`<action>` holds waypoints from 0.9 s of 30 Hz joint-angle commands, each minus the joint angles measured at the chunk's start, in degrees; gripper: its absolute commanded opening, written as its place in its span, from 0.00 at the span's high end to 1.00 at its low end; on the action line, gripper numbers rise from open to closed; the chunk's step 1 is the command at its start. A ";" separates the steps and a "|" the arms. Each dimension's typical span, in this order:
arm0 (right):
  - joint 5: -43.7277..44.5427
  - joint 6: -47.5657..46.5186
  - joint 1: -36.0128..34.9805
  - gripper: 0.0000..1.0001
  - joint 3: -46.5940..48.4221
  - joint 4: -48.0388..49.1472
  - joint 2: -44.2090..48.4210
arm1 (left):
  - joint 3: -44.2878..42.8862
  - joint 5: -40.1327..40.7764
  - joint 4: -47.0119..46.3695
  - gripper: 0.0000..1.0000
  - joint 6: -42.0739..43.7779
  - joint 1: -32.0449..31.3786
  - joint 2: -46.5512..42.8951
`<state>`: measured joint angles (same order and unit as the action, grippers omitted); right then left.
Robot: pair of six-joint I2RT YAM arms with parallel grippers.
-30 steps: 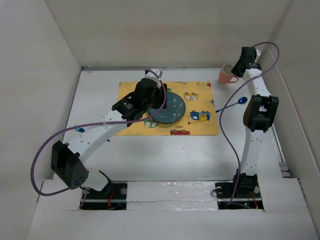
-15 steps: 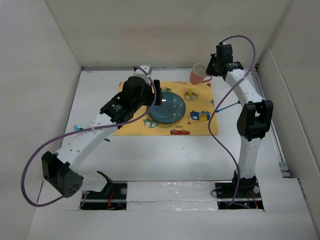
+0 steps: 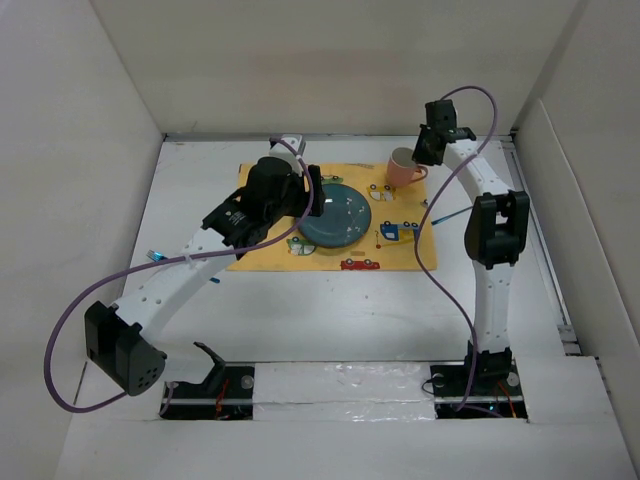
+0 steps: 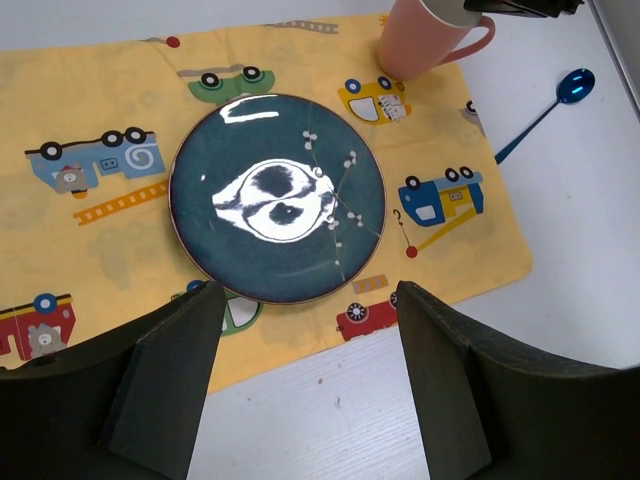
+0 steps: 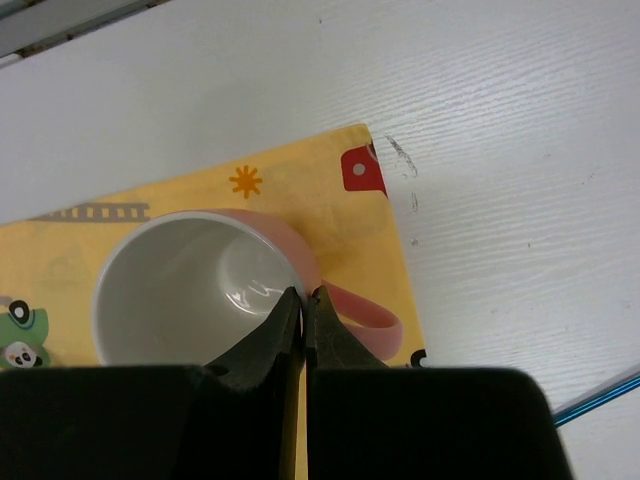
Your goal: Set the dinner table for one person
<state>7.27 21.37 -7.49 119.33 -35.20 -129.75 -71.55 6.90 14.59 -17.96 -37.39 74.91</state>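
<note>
- Top external view: the white table (image 3: 330, 310) fills the floor of the walled cell, and a yellow mat (image 3: 405, 252) printed with little cars lies on its far middle part.
- A dark teal plate (image 4: 277, 197) sits flat on the mat, near its centre.
- The left hand (image 4: 307, 295) hangs above the plate's left edge. Its two dark fingers are spread wide apart, with nothing between them.
- A pink mug (image 5: 170, 290) stands upright at the far right corner of the mat, mouth up and white inside. Its handle points toward the bare table on the right.
- The right hand (image 5: 303, 296) reaches down from above, its fingers pinched together on the mug's rim just beside the handle.
- I cannot tell whether the mug's base touches the mat.
- A blue spoon (image 4: 545, 105) lies on the bare table just right of the mat, apart from the mug. Its bowl is at the far end.
</note>
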 commanded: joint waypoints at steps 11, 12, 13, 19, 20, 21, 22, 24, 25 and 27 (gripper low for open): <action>-3.48 2.89 3.61 0.35 4.60 4.00 5.73 | -0.43 -0.22 -1.14 0.33 0.03 -0.06 -1.00; -3.84 3.07 4.23 0.35 3.90 3.91 6.35 | -0.69 -0.04 -1.06 0.33 0.11 -0.06 -0.82; -3.67 3.42 4.93 0.35 2.76 4.00 7.40 | -0.96 0.39 -0.97 0.34 0.20 -0.06 -0.65; -0.06 7.19 10.73 1.00 -19.86 9.71 19.79 | 0.44 0.31 -2.90 0.58 0.82 -0.06 -2.22; 0.03 8.33 11.43 1.00 -22.71 9.71 20.85 | 1.49 0.14 -3.42 0.68 0.82 -0.06 -2.93; 0.03 8.60 12.05 1.00 -25.17 9.71 22.25 | 2.11 -0.04 -3.51 0.80 0.90 -0.06 -3.28; 0.64 8.87 12.58 1.00 -29.20 9.36 22.61 | 2.90 0.05 -3.52 0.97 0.90 -0.06 -3.54; 3.26 8.87 13.20 1.00 -32.39 8.66 23.14 | 3.78 0.66 -3.52 1.00 0.73 -0.06 -4.42; 3.89 8.78 13.81 1.00 -33.45 8.83 22.97 | 4.48 0.84 -3.60 1.00 0.82 -0.06 -4.60; 3.20 8.69 14.34 1.00 -34.43 7.79 21.83 | 4.84 1.19 -3.34 1.00 0.99 -0.06 -5.13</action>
<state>8.97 29.04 7.18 86.67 -27.70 -106.72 -67.53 7.16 13.15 -17.30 -37.39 72.49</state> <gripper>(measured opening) 0.010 0.003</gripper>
